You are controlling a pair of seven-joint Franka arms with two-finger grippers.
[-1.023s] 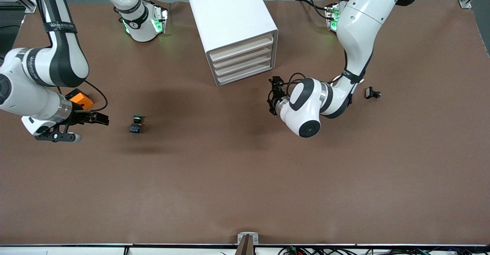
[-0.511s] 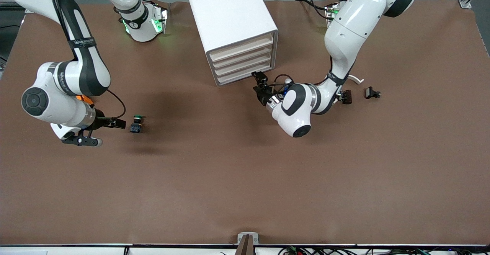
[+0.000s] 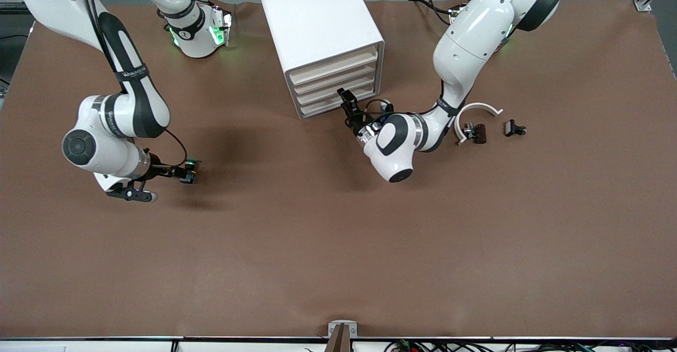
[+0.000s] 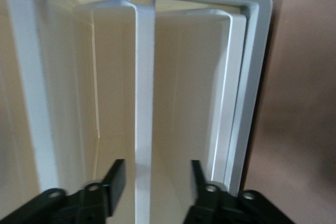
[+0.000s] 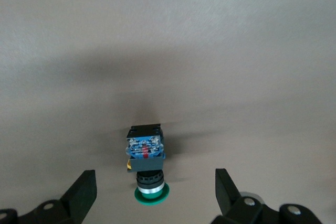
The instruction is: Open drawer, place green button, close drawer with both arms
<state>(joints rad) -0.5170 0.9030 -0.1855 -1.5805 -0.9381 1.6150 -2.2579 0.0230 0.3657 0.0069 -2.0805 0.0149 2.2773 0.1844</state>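
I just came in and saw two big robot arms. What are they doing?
The right gripper is open above the little green-capped button, which lies on the brown table, not picked up yet. The left gripper is open at the front of the white drawer cabinet, its fingers around the edge of one drawer. All the drawers look shut.

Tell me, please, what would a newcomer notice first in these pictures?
First, the tall white drawer cabinet between the arms' bases, with the left claw open at a drawer front. Next, the tiny green-capped push-button switch on the brown table toward the right arm's end, lying below the open fingers of the right claw.
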